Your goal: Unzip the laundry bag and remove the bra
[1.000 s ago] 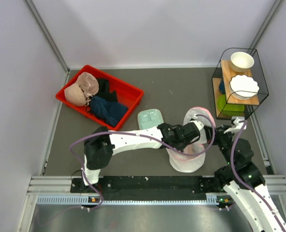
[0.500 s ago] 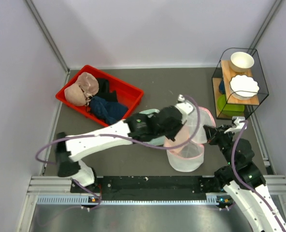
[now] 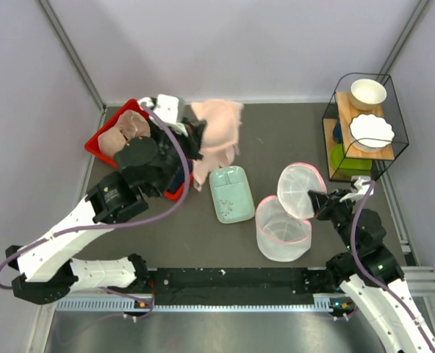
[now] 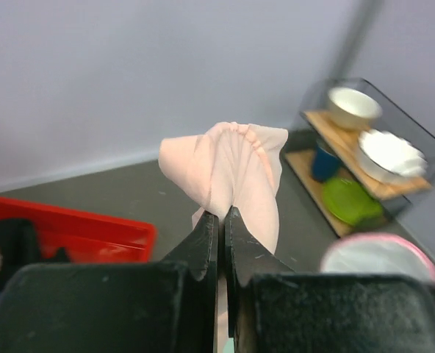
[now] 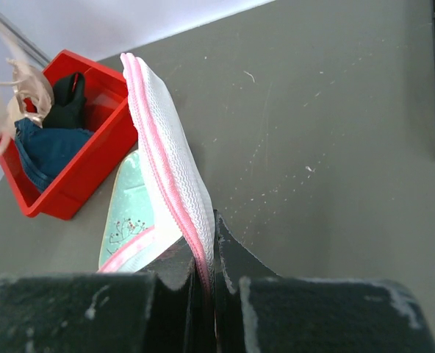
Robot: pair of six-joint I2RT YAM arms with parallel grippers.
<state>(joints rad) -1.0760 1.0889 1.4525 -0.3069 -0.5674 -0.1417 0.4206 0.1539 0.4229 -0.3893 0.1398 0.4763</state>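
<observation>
Laundry bag (image 3: 282,234) sits unzipped mid-table, its lid flap pinched up by the R gripper (image 5: 206,239), clenched on the pink edge. Bra (image 3: 217,132) is out: L gripper (image 4: 222,220) is clamped on it, dangling by the red bin (image 3: 94,145). Basically done, I'd say; just needs setting down.

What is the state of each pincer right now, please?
Left pincer: closed, holding the pale pink bra.
Right pincer: closed, holding the pink-trimmed lid edge of the laundry bag.
</observation>
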